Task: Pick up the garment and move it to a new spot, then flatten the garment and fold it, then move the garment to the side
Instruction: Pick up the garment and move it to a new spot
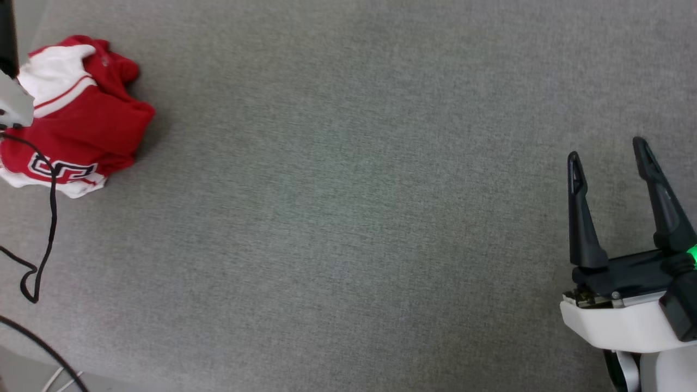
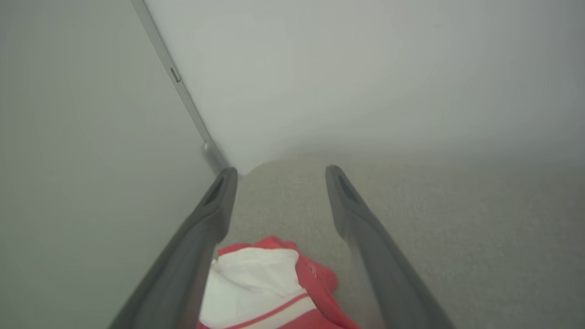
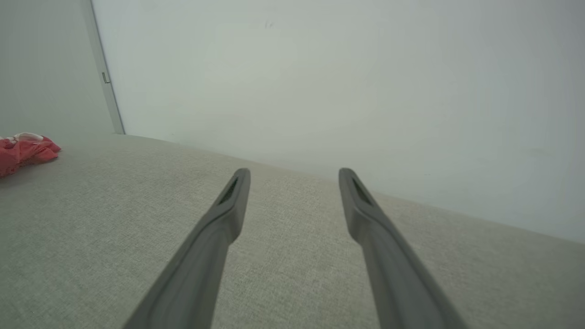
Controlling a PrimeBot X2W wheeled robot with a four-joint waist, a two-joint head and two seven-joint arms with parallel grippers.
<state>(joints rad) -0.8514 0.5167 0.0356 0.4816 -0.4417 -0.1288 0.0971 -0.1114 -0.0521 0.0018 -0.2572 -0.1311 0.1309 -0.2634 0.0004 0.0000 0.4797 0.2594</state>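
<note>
When the scene was inspected, the garment (image 1: 81, 125) lay in a crumpled heap on the grey fabric-covered counter (image 1: 348, 218), unfolded, with a white sleeve and striped trim uppermost and part of its black, white-outlined lettering showing along the edge nearer the robot. The left claw (image 2: 281, 170) was found directly over the garment, its two dark fingers spread wide with nothing gripped; in the left wrist view the white sleeve sat low between the fingers, and one finger (image 2: 192, 256) overlapped the cloth's edge. Whether that finger touched the cloth could not be determined. The tips pointed beyond the garment toward a pale wall (image 2: 365, 68), where a grey strip (image 2: 183, 91) ran down to the counter just behind the garment. A pale grey housing (image 1: 15, 103) covered the garment's left margin in the head view, and a black cable (image 1: 52, 218) crossed the lettering and looped on the robot's side of the garment. The right claw (image 1: 606, 148) stood well apart from the garment, far to its right, over bare counter. Its fingers were likewise spread wide and held nothing. From the right wrist view the garment (image 3: 25, 148) appeared as a small red heap far to the left of that claw, near the strip.
</note>
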